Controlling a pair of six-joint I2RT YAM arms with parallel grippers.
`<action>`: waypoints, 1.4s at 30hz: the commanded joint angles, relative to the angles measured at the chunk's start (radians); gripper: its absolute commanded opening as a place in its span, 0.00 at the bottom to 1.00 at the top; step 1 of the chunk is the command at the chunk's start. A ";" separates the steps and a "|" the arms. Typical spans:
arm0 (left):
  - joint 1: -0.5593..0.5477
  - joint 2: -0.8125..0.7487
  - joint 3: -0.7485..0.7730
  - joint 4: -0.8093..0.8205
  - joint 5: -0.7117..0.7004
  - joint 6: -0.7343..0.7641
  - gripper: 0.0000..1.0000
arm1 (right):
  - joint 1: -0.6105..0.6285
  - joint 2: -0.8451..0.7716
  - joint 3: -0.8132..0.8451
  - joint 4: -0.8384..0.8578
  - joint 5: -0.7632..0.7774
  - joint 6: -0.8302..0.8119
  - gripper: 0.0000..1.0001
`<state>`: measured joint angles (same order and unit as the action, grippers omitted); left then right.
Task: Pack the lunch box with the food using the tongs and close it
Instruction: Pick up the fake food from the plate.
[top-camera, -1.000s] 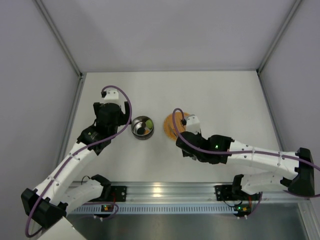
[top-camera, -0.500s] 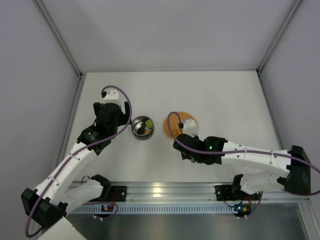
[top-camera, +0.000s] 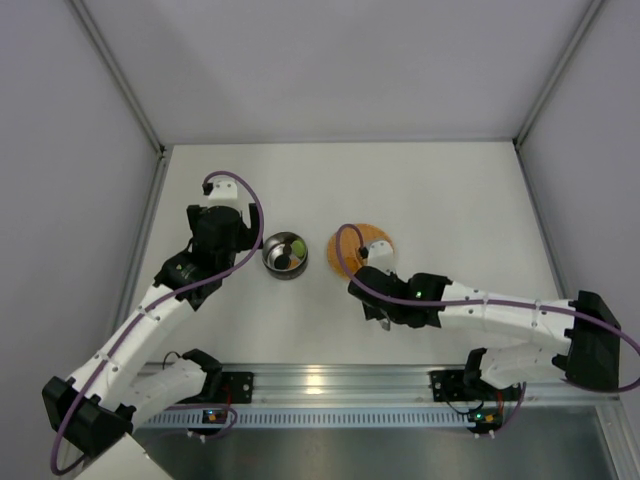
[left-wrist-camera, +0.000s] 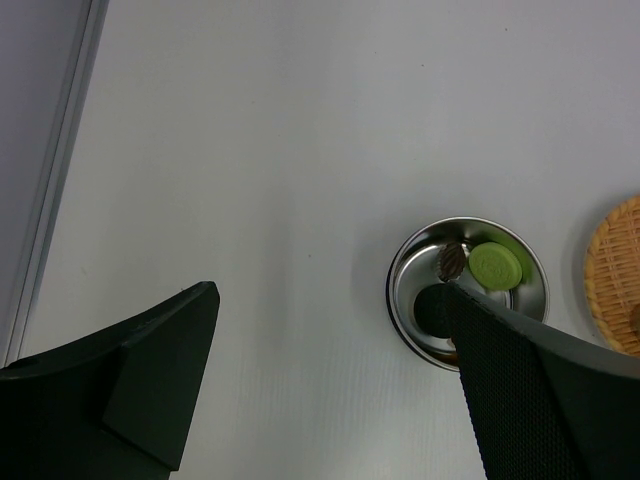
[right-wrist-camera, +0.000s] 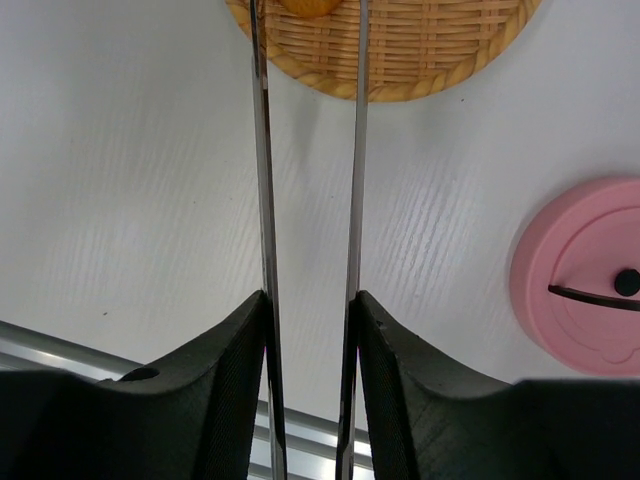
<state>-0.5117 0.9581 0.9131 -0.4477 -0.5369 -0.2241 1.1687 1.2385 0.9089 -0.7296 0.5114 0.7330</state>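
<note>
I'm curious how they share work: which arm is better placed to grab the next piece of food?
Right. The right gripper holds the tongs, their arms either side of an orange piece on the woven disc. The left gripper is open, empty, near the steel bowl.

Orange woven disc, white table, silver rail

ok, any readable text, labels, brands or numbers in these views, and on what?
No text can be read in any view.
Faint marks on the green food piece in the lunch box: too blurred to read.
The pink lid, tongs and orange woven disc show no markings.
</note>
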 joint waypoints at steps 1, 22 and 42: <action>-0.002 -0.005 0.035 0.012 0.003 0.008 0.99 | -0.030 -0.033 -0.015 0.085 -0.033 -0.009 0.38; -0.002 -0.004 0.035 0.010 0.005 0.008 0.99 | -0.066 -0.076 0.018 0.049 -0.039 -0.029 0.29; -0.002 -0.004 0.035 0.010 0.003 0.008 0.99 | -0.103 -0.027 0.229 0.010 -0.020 -0.106 0.29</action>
<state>-0.5117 0.9585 0.9131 -0.4484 -0.5358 -0.2241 1.0786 1.1965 1.0695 -0.7216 0.4622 0.6518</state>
